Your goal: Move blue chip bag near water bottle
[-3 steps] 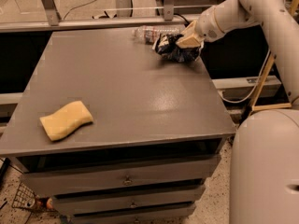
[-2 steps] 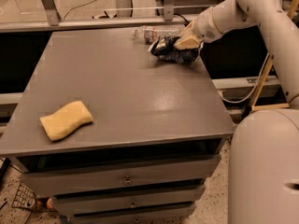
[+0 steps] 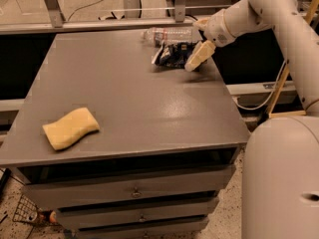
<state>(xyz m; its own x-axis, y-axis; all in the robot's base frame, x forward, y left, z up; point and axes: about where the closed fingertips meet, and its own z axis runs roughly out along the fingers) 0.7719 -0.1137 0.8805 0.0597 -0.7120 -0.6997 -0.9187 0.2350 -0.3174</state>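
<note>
The crinkly dark navy-blue chip bag (image 3: 172, 54) with white lettering lies flat and rumpled on the grey metal table (image 3: 124, 98), close to its far right corner. Pale crimped edging shows at the bag's left end. Right behind it, along the far edge, the small clear plastic water bottle (image 3: 167, 35) lies on its side. The two are very close, and whether they touch cannot be told. The bag sits in front of the bottle's right half.

The cream-coloured two-finger gripper (image 3: 194, 44) hangs at the bag's right end, reaching in from the white arm (image 3: 269, 14) on the right. Its fingers stand wide apart. One finger (image 3: 199, 56) slants down beside the bag's right edge and the other is up near the bottle's right end. The bag does not look pinched between them.

A second ago the fingers were half open over the bag's right end, and the bag was a little further right. It has since slid left along the bottle, and the fingers have spread off it. The bottle has kept its place, as has the yellow wavy sponge (image 3: 71, 128) near the front left corner, well apart from both
</note>
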